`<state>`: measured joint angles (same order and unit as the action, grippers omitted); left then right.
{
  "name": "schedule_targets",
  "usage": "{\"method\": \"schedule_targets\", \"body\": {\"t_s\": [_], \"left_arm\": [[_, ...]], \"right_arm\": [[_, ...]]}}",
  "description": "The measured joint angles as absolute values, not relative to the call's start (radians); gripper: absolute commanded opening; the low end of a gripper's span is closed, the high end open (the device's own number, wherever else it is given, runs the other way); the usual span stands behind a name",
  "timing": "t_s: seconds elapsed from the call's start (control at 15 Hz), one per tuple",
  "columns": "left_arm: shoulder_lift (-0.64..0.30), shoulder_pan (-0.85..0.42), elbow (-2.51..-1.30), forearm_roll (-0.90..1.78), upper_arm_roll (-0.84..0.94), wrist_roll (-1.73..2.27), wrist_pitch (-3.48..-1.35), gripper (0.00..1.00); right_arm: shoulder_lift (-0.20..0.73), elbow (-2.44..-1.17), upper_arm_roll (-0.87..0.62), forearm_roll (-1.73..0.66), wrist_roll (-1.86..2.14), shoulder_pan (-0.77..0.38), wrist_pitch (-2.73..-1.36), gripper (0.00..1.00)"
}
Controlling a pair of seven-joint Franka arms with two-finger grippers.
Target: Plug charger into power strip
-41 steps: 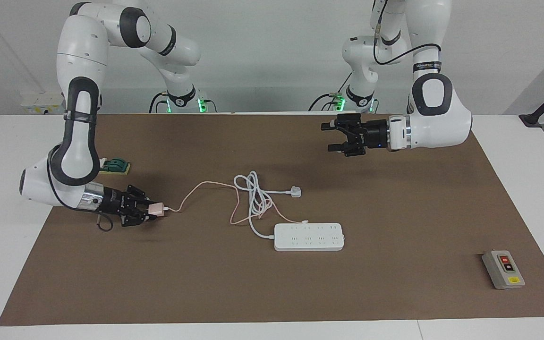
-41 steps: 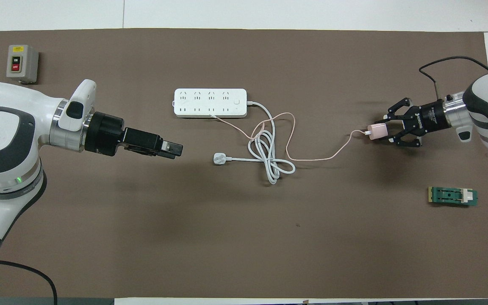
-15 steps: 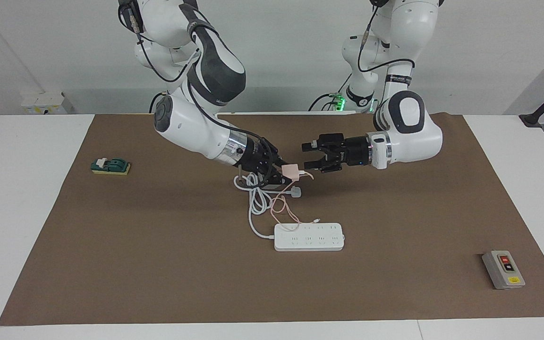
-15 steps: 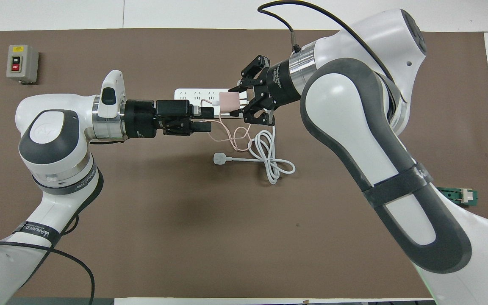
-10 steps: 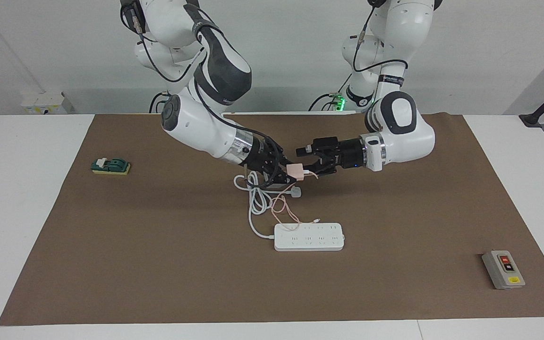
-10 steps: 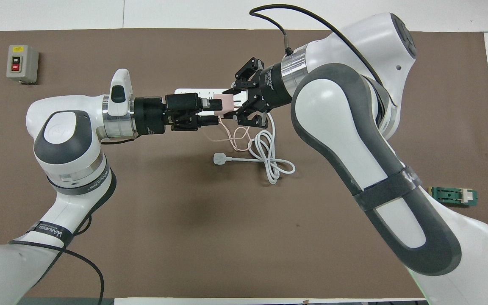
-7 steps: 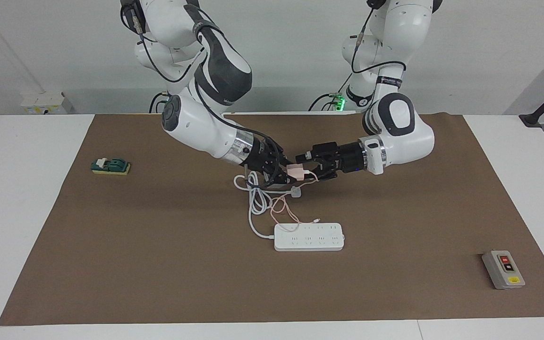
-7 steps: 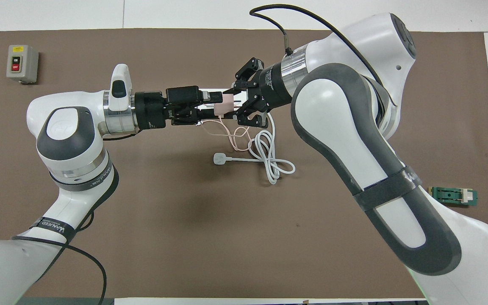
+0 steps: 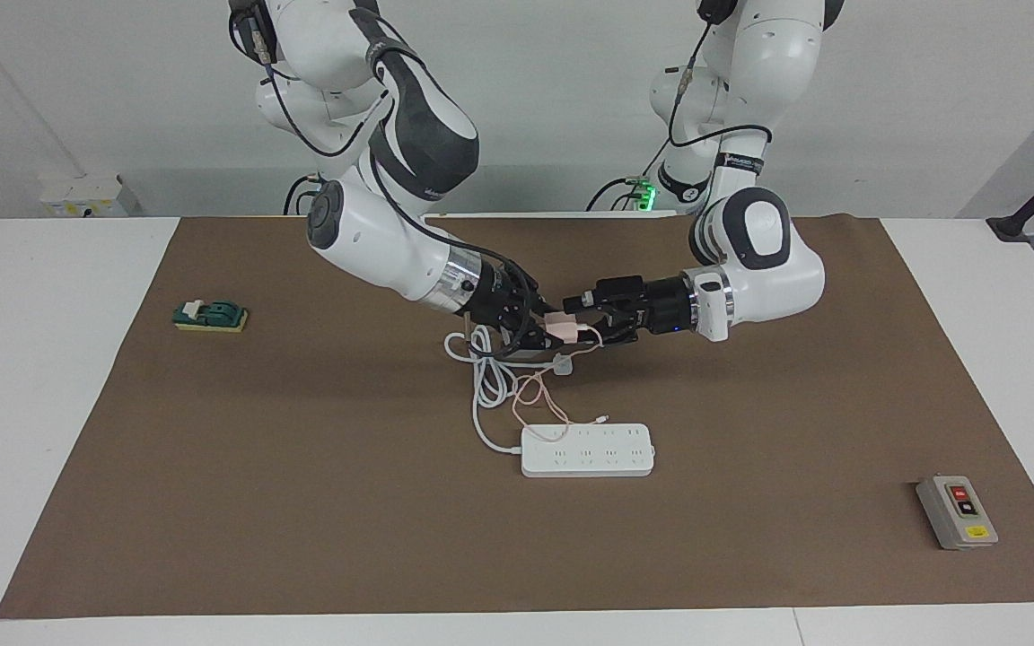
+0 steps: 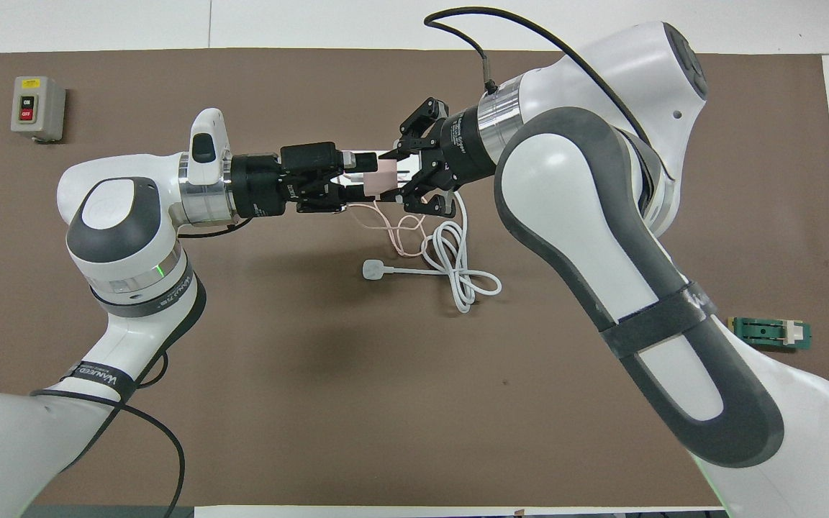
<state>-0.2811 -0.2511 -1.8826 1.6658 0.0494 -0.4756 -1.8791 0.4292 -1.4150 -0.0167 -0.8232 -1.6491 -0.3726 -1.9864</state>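
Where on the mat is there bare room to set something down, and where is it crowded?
Bare: mat between power strip and grey switch box, and between green part and cords. Crowded: mid-mat, where right gripper holds charger, left gripper around it, above the coiled white cord.

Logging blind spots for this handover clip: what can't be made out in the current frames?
- Power strip: overhead view, almost wholly covered by both raised grippers.
- Charger pins: hidden in both views by the right gripper, shut on it.
- Left gripper, open: whether its fingers touch the charger is too small to tell.
- Pink cable's far end: too small to see if it is free.
- Green block: overhead view, partly hidden by the right arm.
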Motion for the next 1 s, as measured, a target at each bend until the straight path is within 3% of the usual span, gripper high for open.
{"method": "schedule_targets", "body": {"t_s": [0.6,1.0], "left_arm": [[-0.311,-0.240,-1.883,1.731,0.045,-0.503,-1.810,0.97],[-0.316,-0.235,-1.888,1.732,0.042,-0.566,-1.813,0.76]], "right_arm": [[0.429,-1.415,-0.017,-0.823,-1.649,-0.373,-1.986,0.00],[0.429,-1.415,-0.017,-0.823,-1.649,-0.373,-1.986,0.00]]}}
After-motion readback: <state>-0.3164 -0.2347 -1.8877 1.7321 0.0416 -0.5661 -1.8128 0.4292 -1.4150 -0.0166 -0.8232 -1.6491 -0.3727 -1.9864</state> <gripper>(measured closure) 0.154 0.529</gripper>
